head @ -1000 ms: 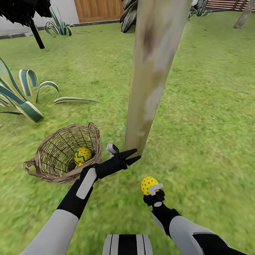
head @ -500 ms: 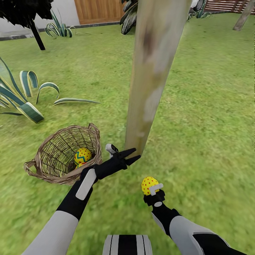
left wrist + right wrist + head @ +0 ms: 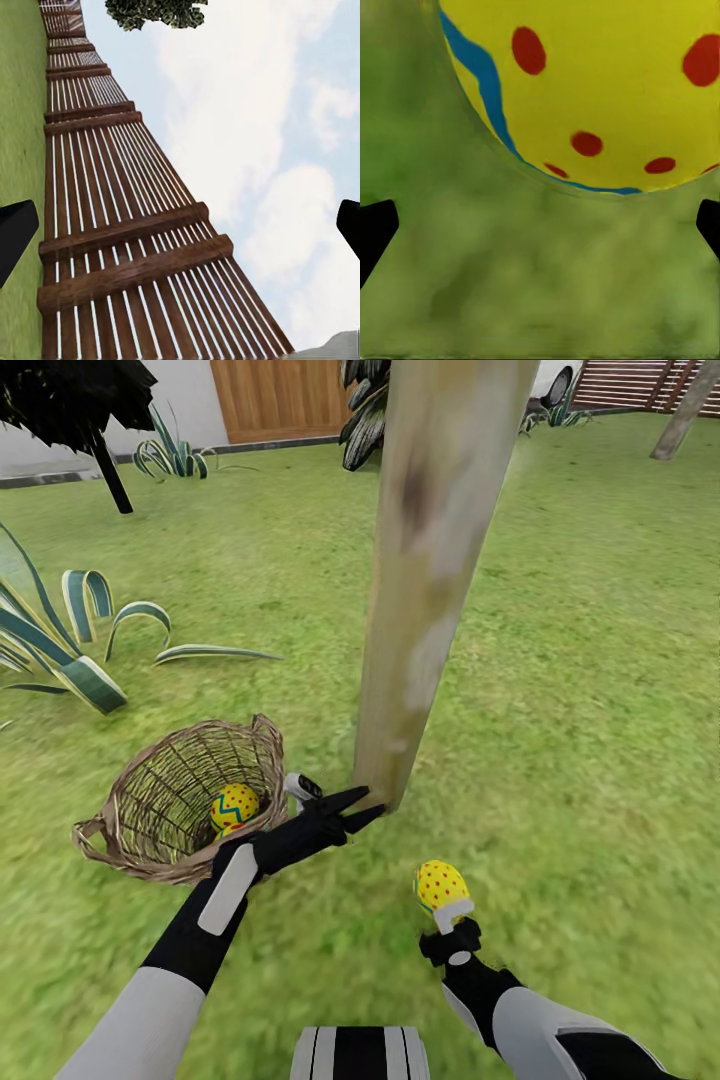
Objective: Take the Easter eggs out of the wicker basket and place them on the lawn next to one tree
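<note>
The Easter egg [image 3: 441,887] on the right sits on the lawn [image 3: 590,690] just ahead of the right gripper [image 3: 452,913], long axis tipped up and leaning a bit toward the left. It's near the foot of the tree [image 3: 430,580], a little to its right. Smooth glossy yellow shell with red dots, and the right wrist view shows a blue band curving round it [image 3: 585,82]. That gripper's fingers look spread wide, dark tips at both edges of the wrist view with grass between them, so I'd call it let go of the egg.

The wicker basket [image 3: 185,800] is standing upright, mouth facing up, coarse tan weave with loop handles. Two eggs inside [image 3: 234,807], one yellow with a blue zigzag; the other partly shows below it.

The left gripper [image 3: 352,810] hangs between basket rim and trunk base, black fingers parted, holding nothing. Trunk is thick, smooth, pale, blotchy, leaning.
</note>
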